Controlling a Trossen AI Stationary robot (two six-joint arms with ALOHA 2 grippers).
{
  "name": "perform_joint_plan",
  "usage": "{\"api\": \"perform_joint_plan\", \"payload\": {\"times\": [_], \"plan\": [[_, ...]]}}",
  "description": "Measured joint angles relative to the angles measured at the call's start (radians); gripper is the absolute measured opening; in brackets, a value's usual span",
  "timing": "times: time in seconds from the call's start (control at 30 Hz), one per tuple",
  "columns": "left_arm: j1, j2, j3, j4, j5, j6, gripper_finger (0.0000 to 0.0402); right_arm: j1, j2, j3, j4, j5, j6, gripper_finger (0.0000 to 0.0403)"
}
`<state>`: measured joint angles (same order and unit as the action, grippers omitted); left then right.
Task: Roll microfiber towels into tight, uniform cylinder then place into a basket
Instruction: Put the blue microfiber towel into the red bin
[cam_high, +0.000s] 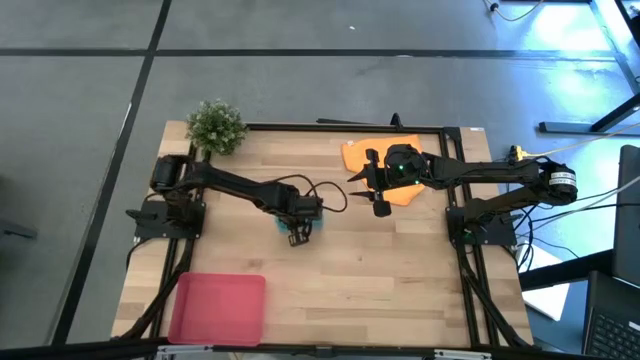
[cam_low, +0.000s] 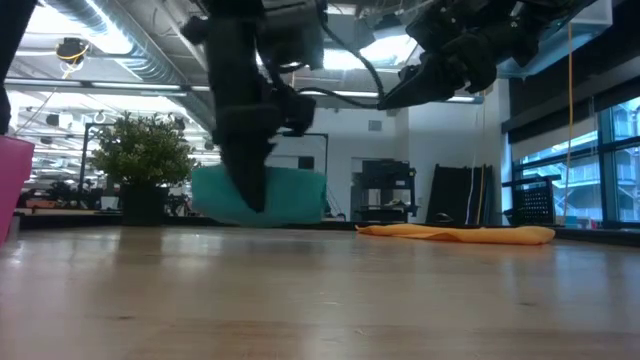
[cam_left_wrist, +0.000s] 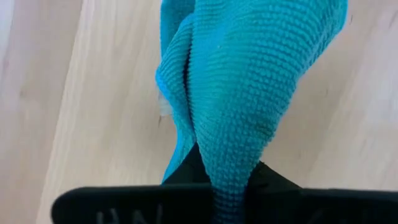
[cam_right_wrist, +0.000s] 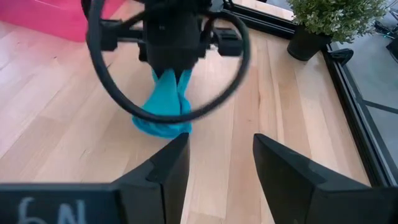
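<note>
The left gripper (cam_high: 298, 232) stood near the middle of the wooden worktop (cam_high: 380, 270), its fingers pinched on the teal towel (cam_high: 300, 226). In the left wrist view the cloth (cam_left_wrist: 249, 93) ran as a bunched fold out from between the fingers. In the low view the teal bundle (cam_low: 262, 195) hung at the gripper with its underside close to the wood; whether it touched could not be told. The right wrist view showed the same bundle (cam_right_wrist: 163, 106) drooping below the left arm's wrist.

The right gripper (cam_high: 371, 187) hovered above the worktop at the edge of the orange towel (cam_high: 412, 190), its fingers spread with nothing between them; the right wrist view showed a clear gap between the two dark fingers (cam_right_wrist: 163, 171). The orange towel (cam_low: 460, 233) lay flat and unrolled at the far side of the worktop.

The red-pink basket (cam_high: 218, 308) sat at the near left corner, well apart from both towels. A small potted plant (cam_high: 216, 126) stood at the far left corner.
</note>
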<state>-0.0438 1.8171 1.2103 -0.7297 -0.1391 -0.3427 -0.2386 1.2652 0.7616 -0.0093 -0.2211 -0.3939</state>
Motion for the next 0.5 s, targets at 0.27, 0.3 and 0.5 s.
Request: {"api": "perform_joint_plan", "payload": {"times": [0.27,0.3,0.5], "plan": [[-0.076,-0.121,0.001,-0.141,-0.032,-0.087,0.0004,0.0,0.0,0.0,-0.001,0.0,0.0,0.0178],[-0.087,-0.141,0.001,-0.15,-0.035,-0.1,0.0004,0.0,0.0,0.0,0.0,0.0,0.0,0.0178],[-0.167,-0.242,0.003,-0.203,-0.047,-0.187,0.0004,0.0,0.0,0.0,-0.002,0.0,0.0,0.0178]]}}
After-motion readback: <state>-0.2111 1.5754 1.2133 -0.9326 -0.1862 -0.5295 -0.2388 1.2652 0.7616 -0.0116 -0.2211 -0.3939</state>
